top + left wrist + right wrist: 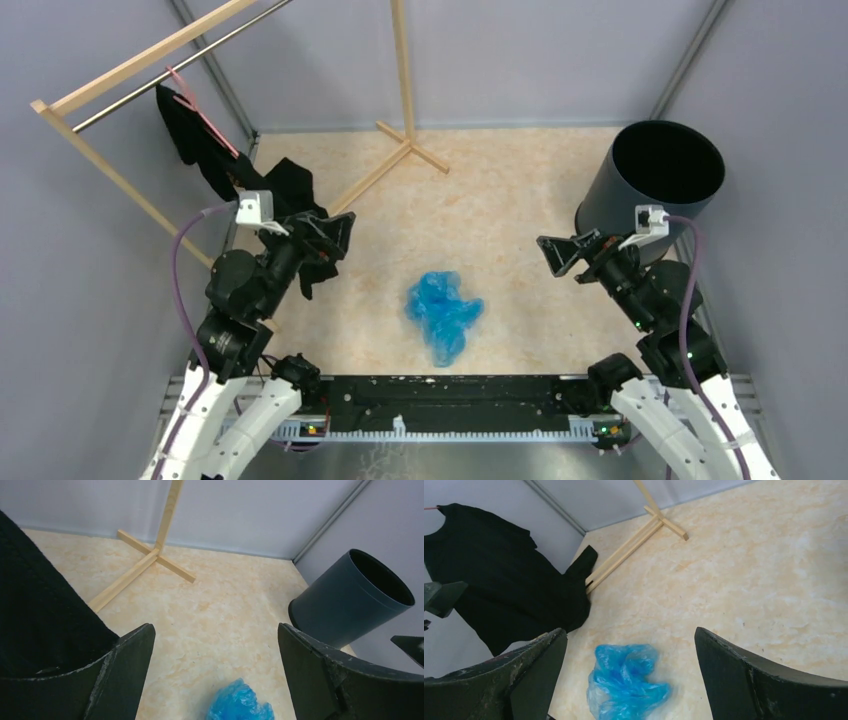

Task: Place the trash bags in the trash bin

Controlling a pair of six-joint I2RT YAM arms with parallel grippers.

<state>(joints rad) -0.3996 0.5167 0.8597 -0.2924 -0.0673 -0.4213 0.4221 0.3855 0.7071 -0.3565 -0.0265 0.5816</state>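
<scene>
I'm holding my left pincer [345, 238] and right pincer [552, 257] spread wide, gripping nothing. The trash bag [443, 315] — crinkled, glossy blue film — is lying bunched between them, apart from the smooth, dark, round trash bin [660, 190].

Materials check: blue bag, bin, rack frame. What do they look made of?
Blue bag: probably thin plastic film; translucent, glossy, crumpled into wrinkles.
Bin: likely moulded plastic; dark grey, smooth matte wall, plain rim.
Rack frame: pale bare-looking wood, square-cut slats.
Its rail looks like metal: grey, shiny.
</scene>
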